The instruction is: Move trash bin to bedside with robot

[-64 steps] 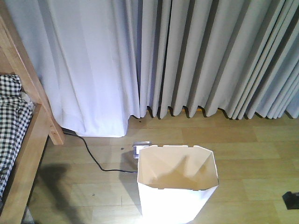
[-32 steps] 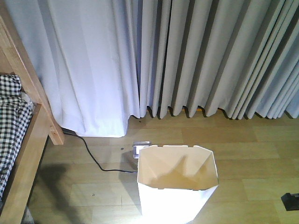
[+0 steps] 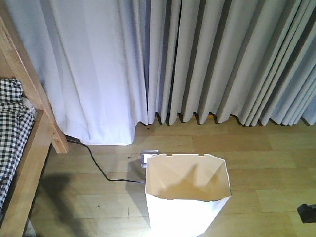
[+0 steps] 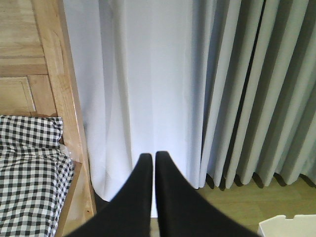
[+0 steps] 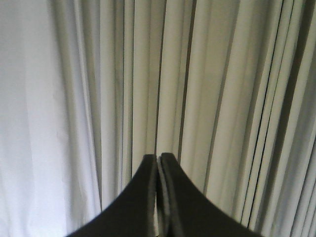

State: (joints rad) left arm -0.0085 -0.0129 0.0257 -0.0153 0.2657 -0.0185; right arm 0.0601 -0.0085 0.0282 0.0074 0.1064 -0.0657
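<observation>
The lower part of the trash bin (image 3: 187,195) is cut off by the bottom edge of the front view, so its base and its contact with the floor cannot be seen; only the faceted rim and cream inside show, partly in shadow. In the left wrist view just a white corner of its rim (image 4: 289,226) peeks in at the lower right. The bin stands upright on the wooden floor (image 3: 256,148), well apart from the bedside (image 3: 29,148), which is itself cropped at the left edge, showing a slanted wooden post, a side rail and some checked bedding (image 3: 12,128). Neither arm appears in the front view. A dark object (image 3: 307,212) at the right edge is too cropped to identify.

A small grey thing (image 3: 149,155) sits on the floor just behind the bin's far left corner, partly hidden by the rim, and a black cable (image 3: 98,168) runs from under the curtain toward it. Pale pleated curtains (image 3: 207,59) fill the background.

The left gripper (image 4: 153,159) points at the curtain beside the bed frame, its jaws closed with only a thin slit between the tips, holding nothing. The right gripper (image 5: 158,159) faces the curtain folds, jaws likewise pressed together and empty
</observation>
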